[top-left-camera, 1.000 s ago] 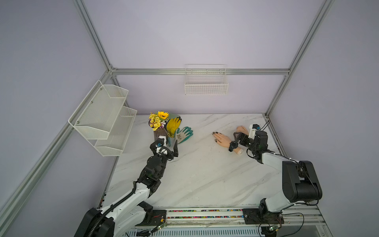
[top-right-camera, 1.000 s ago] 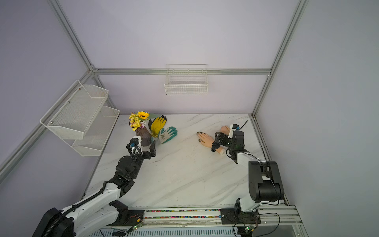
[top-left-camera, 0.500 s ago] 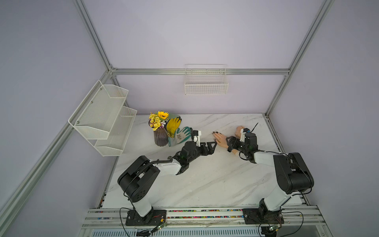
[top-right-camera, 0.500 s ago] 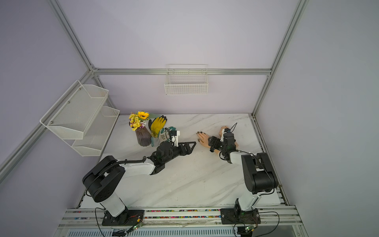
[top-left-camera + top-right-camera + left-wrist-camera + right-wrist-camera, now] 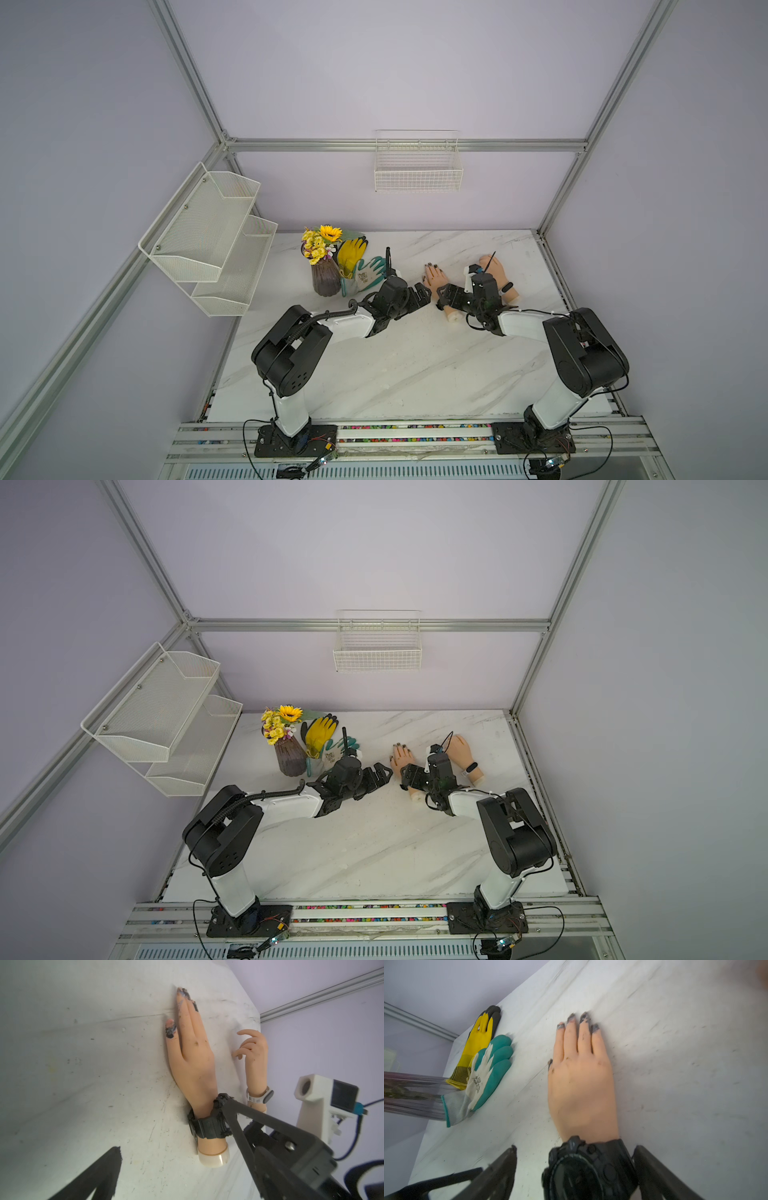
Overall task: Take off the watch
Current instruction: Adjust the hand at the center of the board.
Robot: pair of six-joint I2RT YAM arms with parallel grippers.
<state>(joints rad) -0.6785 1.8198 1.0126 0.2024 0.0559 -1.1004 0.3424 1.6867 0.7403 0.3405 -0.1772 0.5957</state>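
The right gripper (image 5: 575, 1149) is down over the wrist, fingers spread wide, and the black wristwatch (image 5: 589, 1169) sits right between them. It's strapped round the wrist of the mannequin hand (image 5: 581, 1084) with dark-smeared nails, lying palm down on the marble table (image 5: 395, 365). One finger stands clear of the watch case; the opposite one is just beside the strap, contact too close to call. The left gripper (image 5: 382, 776) faces in from the thumb side, fingers parted wide, tips near the hand. Beyond the right gripper's fingers lies a second mannequin hand (image 5: 255, 1059) wearing a white-strapped band (image 5: 259, 1097). Back behind the left gripper's fingers, a teal glove (image 5: 492, 1064) overlaps a yellow glove (image 5: 479, 1036).
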